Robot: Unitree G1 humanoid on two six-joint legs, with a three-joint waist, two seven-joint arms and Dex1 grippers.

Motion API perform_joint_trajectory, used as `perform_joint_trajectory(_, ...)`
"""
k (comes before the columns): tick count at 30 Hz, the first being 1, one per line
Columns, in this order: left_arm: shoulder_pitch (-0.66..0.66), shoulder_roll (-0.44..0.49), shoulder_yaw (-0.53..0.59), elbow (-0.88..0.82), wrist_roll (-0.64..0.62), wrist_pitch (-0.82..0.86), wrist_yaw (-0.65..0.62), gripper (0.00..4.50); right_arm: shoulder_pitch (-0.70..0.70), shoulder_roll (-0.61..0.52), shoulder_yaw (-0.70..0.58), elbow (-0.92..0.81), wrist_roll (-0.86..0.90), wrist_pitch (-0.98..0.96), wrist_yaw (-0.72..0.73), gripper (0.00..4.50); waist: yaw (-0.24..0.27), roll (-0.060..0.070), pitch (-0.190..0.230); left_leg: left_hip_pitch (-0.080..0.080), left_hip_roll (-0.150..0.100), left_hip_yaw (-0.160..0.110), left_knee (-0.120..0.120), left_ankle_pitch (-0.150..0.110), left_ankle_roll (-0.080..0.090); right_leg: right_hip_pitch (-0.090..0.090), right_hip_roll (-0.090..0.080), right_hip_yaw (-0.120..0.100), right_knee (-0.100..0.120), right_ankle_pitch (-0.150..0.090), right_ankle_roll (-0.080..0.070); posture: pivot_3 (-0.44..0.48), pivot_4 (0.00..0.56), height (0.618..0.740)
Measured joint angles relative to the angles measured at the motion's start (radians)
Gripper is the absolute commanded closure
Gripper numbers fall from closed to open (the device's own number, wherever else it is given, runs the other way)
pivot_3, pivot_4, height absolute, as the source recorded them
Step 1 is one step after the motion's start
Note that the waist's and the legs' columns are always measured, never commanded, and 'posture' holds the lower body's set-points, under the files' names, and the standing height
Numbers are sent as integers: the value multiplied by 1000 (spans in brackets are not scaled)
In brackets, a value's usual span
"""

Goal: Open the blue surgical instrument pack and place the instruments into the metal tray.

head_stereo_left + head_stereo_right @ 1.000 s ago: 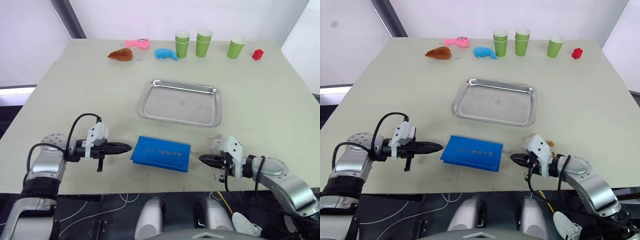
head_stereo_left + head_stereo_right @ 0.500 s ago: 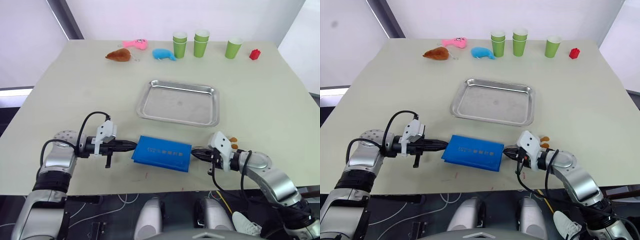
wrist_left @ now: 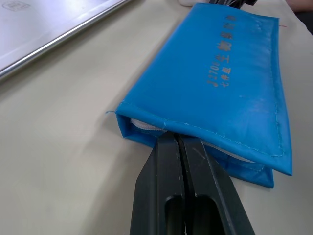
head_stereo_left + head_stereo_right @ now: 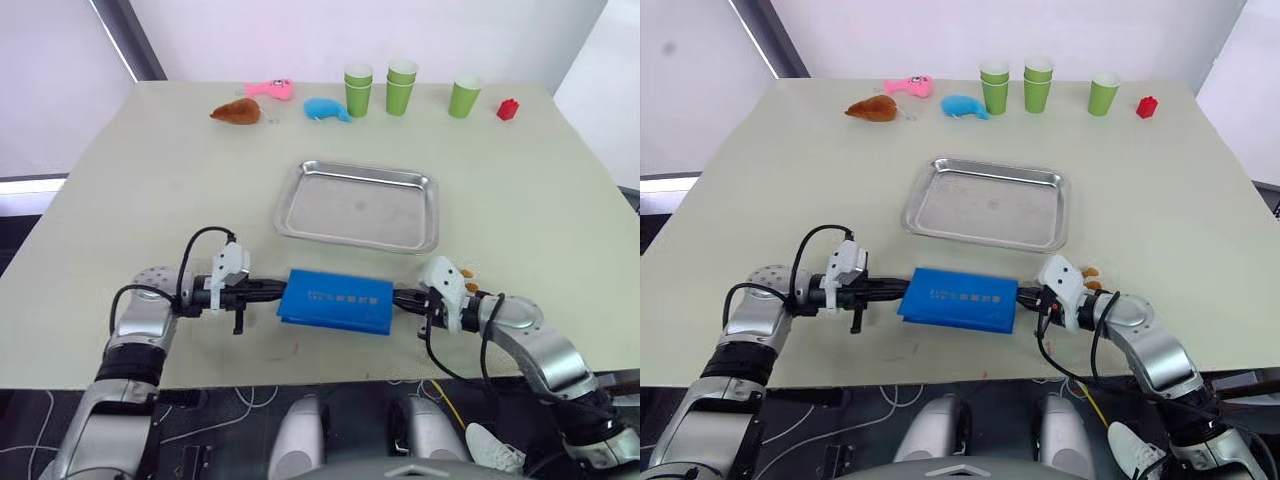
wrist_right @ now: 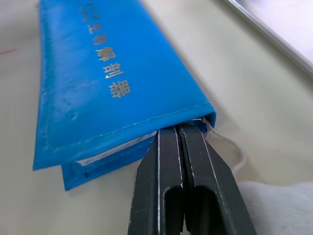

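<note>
Bright even light, soft shadows, wrist views' edges blurred

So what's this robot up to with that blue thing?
It is working on a closed blue surgical instrument pack lying on the table. The left gripper and the right gripper, both shut, press their tips against the pack's two ends. The metal tray beyond it is empty; no instruments are out yet.
</note>
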Motion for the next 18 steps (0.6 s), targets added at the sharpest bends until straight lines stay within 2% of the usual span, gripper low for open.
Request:
perform_joint_trajectory(7,-40,-79,-16,24,31,-23,43,4422,-38,-38,-46,78,-8,-43,15,4490,12,1,-1,-1,-3,-2,1,2,1,0,2,6,0,1,1,0,150,739)
perform_joint_trajectory(18,-64,-79,-17,65,41,-57,29,4422,-5,-66,-62,73,-4,-94,40,4490,9,2,-1,-2,-2,-3,1,2,1,0,3,5,0,1,0,0,150,739)
